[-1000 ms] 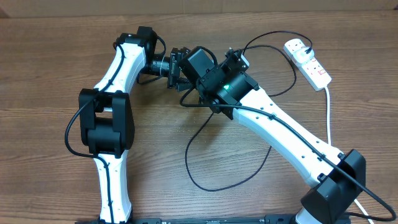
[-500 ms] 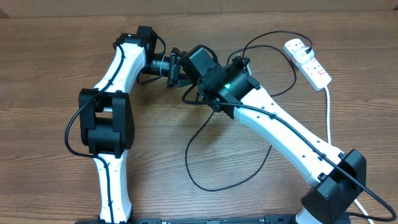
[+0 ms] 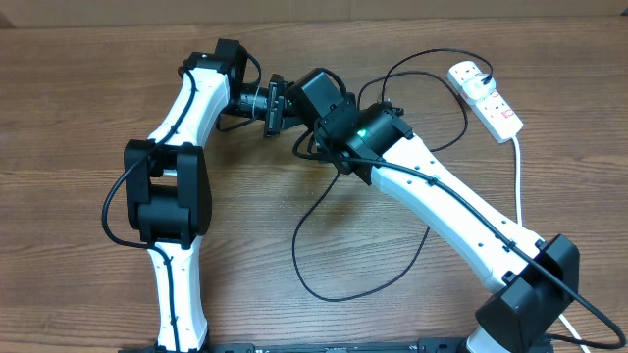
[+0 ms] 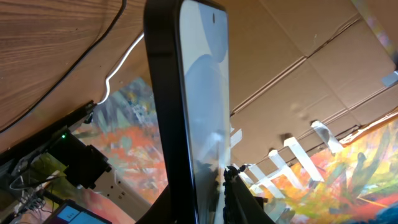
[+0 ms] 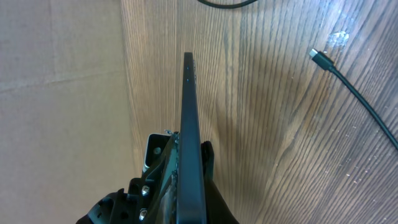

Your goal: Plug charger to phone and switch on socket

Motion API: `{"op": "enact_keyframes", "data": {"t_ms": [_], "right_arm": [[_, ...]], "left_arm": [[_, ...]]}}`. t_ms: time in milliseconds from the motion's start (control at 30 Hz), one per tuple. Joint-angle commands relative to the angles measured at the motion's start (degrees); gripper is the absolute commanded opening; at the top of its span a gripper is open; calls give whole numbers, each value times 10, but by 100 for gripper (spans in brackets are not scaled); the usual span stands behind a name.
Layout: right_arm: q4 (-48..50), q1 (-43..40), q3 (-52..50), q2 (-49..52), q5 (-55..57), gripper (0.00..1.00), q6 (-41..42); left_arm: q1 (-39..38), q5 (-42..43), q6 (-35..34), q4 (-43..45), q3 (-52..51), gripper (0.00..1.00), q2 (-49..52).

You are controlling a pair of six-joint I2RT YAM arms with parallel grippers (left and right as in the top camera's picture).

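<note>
Underneath, wood-grain table (image 3: pixel 78 118), cardboard wall (image 5: pixel 62 74) behind; right gripper (image 5: pixel 186 149) tight on the phone (image 5: pixel 188 106), left gripper (image 4: pixel 208 199) unclear, open or closed.

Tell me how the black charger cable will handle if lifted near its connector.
The charger probably flops: it lies in loose loops. Thin, so likely light, its slack trailing behind. The small connector tip may twist in a gripper.

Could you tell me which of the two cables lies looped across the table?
The thin black charger cable; the thick white cord instead runs almost straight from the power strip.
</note>
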Motion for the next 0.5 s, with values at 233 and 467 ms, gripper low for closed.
{"op": "enact_keyframes", "data": {"t_ms": [233, 467], "right_arm": [[10, 6, 12, -6, -50, 6, 40], [3, 5, 12, -6, -51, 16, -4]], "left_arm": [[-3, 39, -8, 3, 15, 4, 5], [-3, 38, -5, 4, 15, 4, 5]]}}
